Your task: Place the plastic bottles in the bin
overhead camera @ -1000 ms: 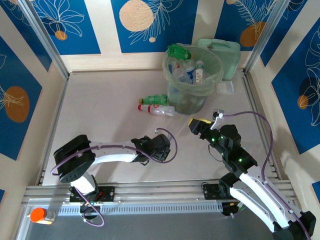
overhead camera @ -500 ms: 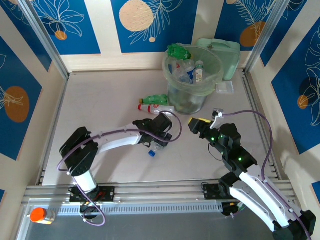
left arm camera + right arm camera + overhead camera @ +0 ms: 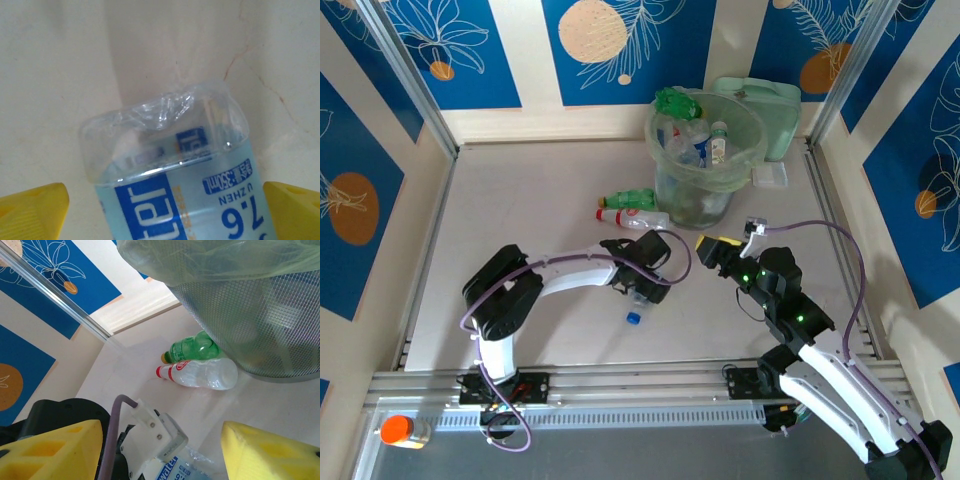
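A clear plastic bottle point(image 3: 170, 165) with a blue label lies on the table between the yellow fingers point(image 3: 30, 210) of my left gripper point(image 3: 165, 200), which is open around it. From above, that gripper point(image 3: 645, 280) hangs over the bottle point(image 3: 637, 302), whose blue cap points toward me. A green bottle point(image 3: 630, 199) and a clear red-capped bottle point(image 3: 638, 218) lie side by side at the foot of the bin point(image 3: 752, 160). The bin holds several bottles, one green one on its rim. My right gripper point(image 3: 725, 250) hovers open and empty right of the left gripper, facing the bin point(image 3: 270, 315).
A pale-green lid point(image 3: 765, 110) leans behind the bin and a clear compartment box point(image 3: 770, 176) lies to its right. An orange-capped jar point(image 3: 400, 430) sits off the table at the near left. Walls with metal rails close in the table.
The left arm has swung forward and right, settling its open gripper over the blue-capped bottle, which has slid slightly toward me. The right arm has not moved.
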